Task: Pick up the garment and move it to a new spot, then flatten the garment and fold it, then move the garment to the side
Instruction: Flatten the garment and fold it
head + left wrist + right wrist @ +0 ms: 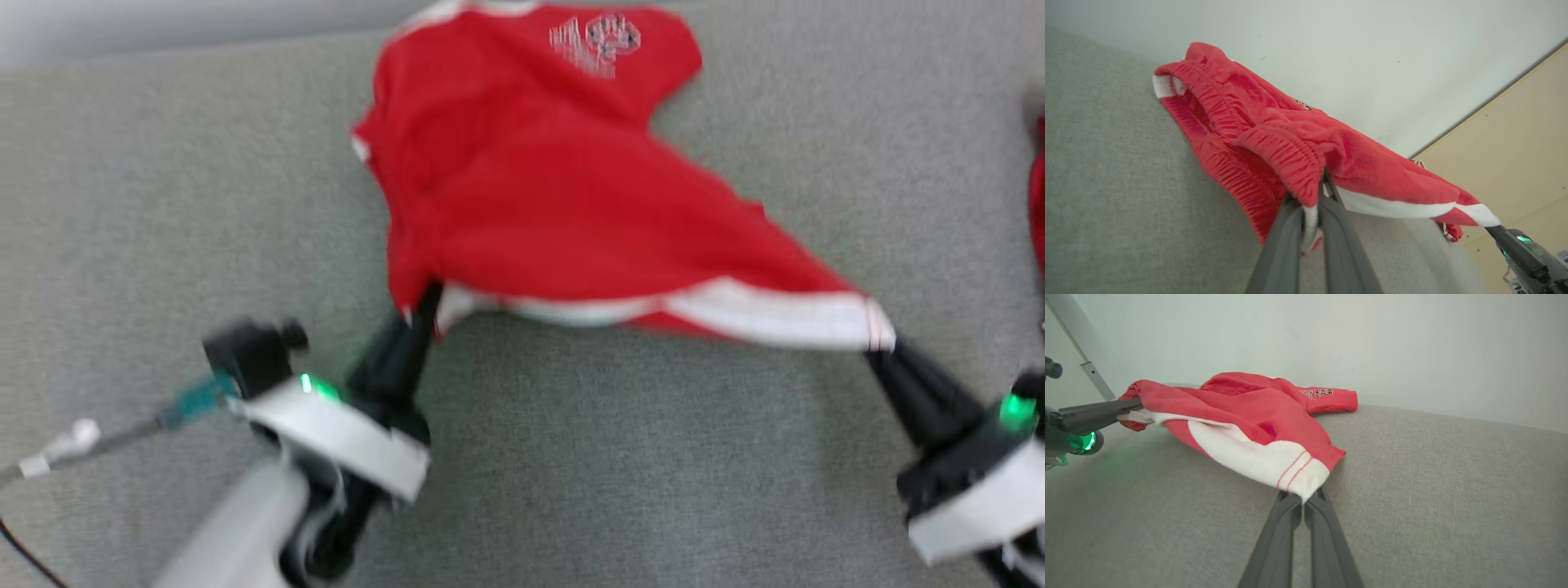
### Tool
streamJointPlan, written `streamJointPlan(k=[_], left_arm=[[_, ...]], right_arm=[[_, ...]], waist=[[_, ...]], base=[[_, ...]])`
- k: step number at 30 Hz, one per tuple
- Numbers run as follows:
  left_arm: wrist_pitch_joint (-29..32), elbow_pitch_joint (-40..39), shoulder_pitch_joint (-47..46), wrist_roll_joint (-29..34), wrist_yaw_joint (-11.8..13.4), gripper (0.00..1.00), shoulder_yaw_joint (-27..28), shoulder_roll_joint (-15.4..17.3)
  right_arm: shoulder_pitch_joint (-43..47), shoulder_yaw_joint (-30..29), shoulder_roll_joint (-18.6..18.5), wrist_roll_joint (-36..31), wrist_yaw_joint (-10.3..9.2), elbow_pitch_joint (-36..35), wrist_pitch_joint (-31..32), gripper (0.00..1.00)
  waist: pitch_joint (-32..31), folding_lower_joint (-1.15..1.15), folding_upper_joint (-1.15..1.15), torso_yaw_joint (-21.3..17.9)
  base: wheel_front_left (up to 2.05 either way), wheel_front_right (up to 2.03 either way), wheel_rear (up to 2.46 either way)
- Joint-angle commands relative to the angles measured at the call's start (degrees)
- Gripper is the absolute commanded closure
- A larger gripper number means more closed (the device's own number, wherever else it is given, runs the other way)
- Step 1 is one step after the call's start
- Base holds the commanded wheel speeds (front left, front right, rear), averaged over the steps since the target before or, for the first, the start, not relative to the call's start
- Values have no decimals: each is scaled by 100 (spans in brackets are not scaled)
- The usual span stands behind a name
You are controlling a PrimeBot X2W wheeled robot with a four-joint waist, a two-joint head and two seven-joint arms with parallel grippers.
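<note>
One pair of red shorts (531,188) is lying on the grey woven upholstery (653,474). Its far end is reaching the back edge beside the pale, smooth wall (1331,335), and its near side is hanging lifted between two grippers. The left gripper (420,314) is pinching a corner where the gathered, ribbed band ends, its two long dark fingers pressing together on the cloth. The right gripper (886,347) is clamping the white-banded corner in the same way, with two thin red stitch lines crossing that band just above its tips. The cloth is looking soft and slightly fleecy, and it is sagging in one shallow curve between the two grips. One white printed emblem (596,41) is showing on the far part of the shorts. Two green lights (309,384) are glowing, one on each wrist. One more piece of red cloth (1037,204) is sitting at the right edge of the upholstery, too blurred for telling what it is.
</note>
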Motion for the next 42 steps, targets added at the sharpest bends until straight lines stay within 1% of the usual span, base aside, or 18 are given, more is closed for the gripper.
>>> streamJointPlan(k=[1,4,6,9,12,16,19,20,21,23,25,27,32,34,35,37,40,42], left_arm=[[-44,-164,419,112,106,100,-72,108],[-35,-454,1059,126,283,100,-219,235],[-39,-673,1507,15,406,100,-239,327],[-37,-1026,2175,-63,629,100,-267,492],[-4,-1450,2790,-213,794,100,-340,545],[108,-1995,3280,-402,878,100,-478,625],[251,-2328,3386,-502,872,100,-554,626],[251,-2328,3386,-502,872,100,-554,626],[331,-2521,3314,-647,877,100,-525,578],[424,-2713,3186,-885,840,100,-459,479],[571,-2852,3032,-1123,826,100,-382,422],[739,-2998,2854,-1306,867,100,-307,380],[1301,-3263,2291,-1849,1031,100,-175,269],[1442,-3281,2026,-1992,1150,100,-69,190],[1442,-3281,2026,-1992,1150,100,-69,190],[1583,-3281,1783,-2244,1315,100,11,26],[1734,-3145,1424,-2618,1627,100,171,-285],[1743,-2978,1154,-2747,1835,100,311,-480]], right_arm=[[392,44,-109,-167,-4,-70,-38,100],[897,112,-275,-410,-4,-139,-16,100],[1223,87,-324,-499,-4,-210,2,100],[1768,-31,-427,-468,-4,-336,39,100],[2359,-162,-526,-371,-4,-583,100,100],[3072,-481,-652,-251,-4,-988,180,100],[3310,-767,-682,-184,-4,-1304,287,100],[3310,-767,-682,-184,-4,-1304,287,100],[3246,-936,-722,-217,-4,-1448,401,100],[3041,-1059,-695,-166,-4,-1589,562,100],[2769,-1122,-743,-156,-4,-1662,770,100],[2451,-1117,-729,-31,-4,-1722,993,100],[1461,-1085,-825,336,-4,-1503,1499,100],[1047,-1073,-880,447,-4,-1321,1646,100],[1047,-1073,-880,447,-4,-1321,1646,100],[623,-1036,-904,554,-4,-1119,1784,100],[-16,-886,-904,661,-4,-814,1976,100],[-424,-776,-872,695,-4,-616,2091,100]], waist=[[-335,1,0,66],[-554,1,0,71],[-681,1,0,61],[-857,1,0,76],[-965,1,0,118],[-969,1,0,239],[-906,1,0,300],[-906,1,0,300],[-843,1,0,351],[-761,1,0,409],[-670,1,0,488],[-579,1,0,584],[-389,1,0,926],[-325,1,0,1061],[-325,1,0,1061],[-248,1,0,1179],[-117,1,0,1349],[5,1,0,1462]], base=[[0,0,0],[0,0,0],[0,0,0],[0,0,0],[0,0,0],[0,0,0],[0,0,0],[0,0,0],[0,0,0],[0,0,0],[0,0,0],[0,0,0],[0,0,0],[0,0,0],[0,0,0],[0,0,0],[0,0,0],[0,0,0]])
